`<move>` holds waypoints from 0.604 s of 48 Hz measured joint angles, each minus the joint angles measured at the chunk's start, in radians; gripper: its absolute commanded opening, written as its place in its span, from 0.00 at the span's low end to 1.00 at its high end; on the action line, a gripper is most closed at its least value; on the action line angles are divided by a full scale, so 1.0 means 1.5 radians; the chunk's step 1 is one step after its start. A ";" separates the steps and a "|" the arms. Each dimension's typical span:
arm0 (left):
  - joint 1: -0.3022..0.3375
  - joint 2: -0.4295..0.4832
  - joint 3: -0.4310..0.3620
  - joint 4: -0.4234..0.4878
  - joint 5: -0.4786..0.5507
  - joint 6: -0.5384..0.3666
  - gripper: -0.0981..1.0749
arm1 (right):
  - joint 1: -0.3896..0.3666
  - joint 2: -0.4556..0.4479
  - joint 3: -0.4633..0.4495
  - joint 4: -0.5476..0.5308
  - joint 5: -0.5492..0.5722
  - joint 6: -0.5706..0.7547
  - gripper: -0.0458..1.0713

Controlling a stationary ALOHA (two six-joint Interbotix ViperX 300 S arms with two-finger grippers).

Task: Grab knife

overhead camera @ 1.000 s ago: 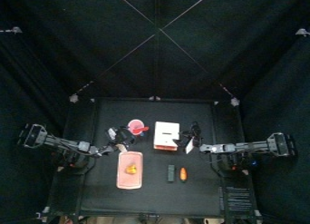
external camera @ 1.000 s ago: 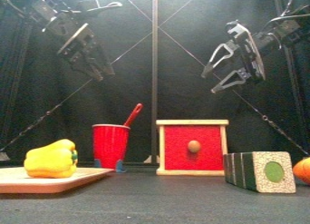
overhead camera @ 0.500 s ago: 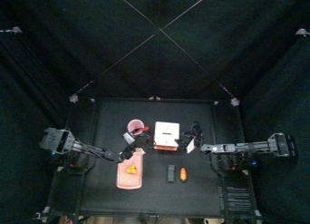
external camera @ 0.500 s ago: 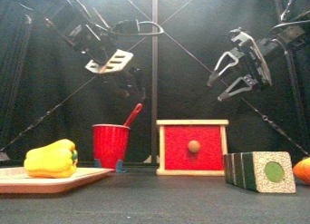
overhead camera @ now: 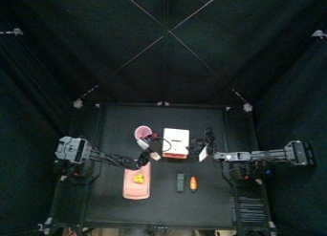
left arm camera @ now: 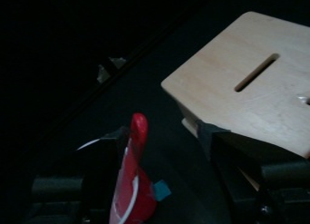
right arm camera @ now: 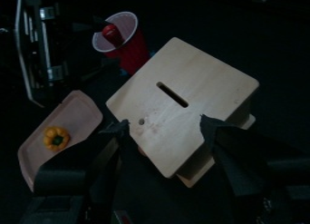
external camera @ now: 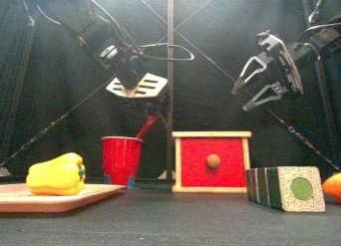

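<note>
Now the knife [external camera: 144,126], its red handle sticking up out of the red cup [external camera: 122,158] toward the table's back-left, has the left gripper [external camera: 138,86] right above it, jaws spread wide and empty. A second ago that gripper hung high by the left edge; it has swung in and down, so the grab looks close. The right gripper [external camera: 266,74] hovers open over the wooden box [external camera: 212,161], hardly moved.

top: straight down, far | front: table-level, near | wrists share wooden box [left arm camera: 248,87]
</note>
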 measured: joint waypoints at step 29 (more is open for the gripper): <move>0.019 0.005 0.002 -0.004 0.030 -0.013 0.68 | 0.000 0.000 0.000 0.000 0.000 0.001 0.89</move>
